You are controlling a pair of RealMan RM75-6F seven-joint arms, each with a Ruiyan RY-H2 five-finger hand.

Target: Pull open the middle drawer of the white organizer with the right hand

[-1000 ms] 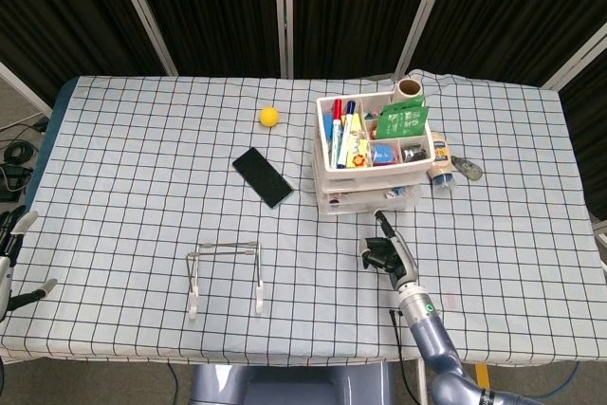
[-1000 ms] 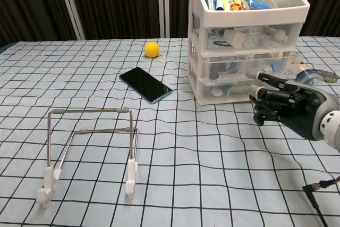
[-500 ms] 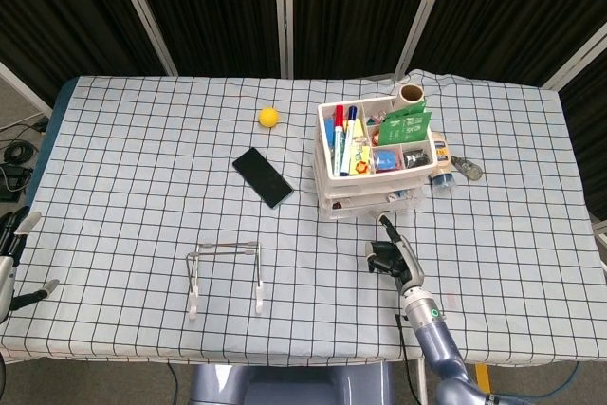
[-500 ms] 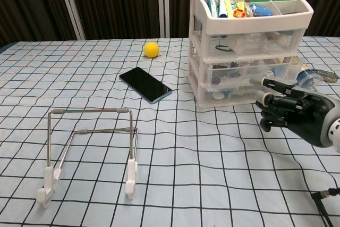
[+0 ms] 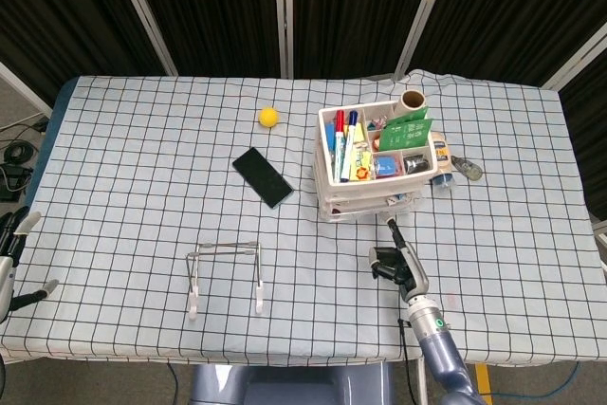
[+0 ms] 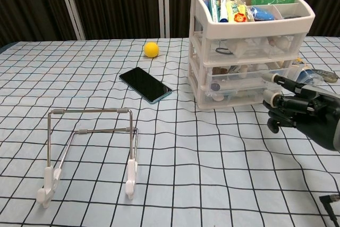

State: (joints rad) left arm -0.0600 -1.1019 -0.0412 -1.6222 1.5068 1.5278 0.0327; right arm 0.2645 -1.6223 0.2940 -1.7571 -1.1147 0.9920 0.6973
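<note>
Head view: the white organizer [image 5: 372, 160] stands right of the black phone [image 5: 264, 176]; the right hand [image 5: 395, 260] sits just in front of it. Chest view: fingers [image 6: 278, 97] curled, one extended touching the middle drawer [image 6: 249, 82], holding nothing. A weak hook may drag the whole organizer instead of opening it.

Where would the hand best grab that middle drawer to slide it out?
Probably the front lip of the middle drawer, hooked by fingertips from the front. The white organizer faces the right hand, and only the drawer's front edge is exposed.
</note>
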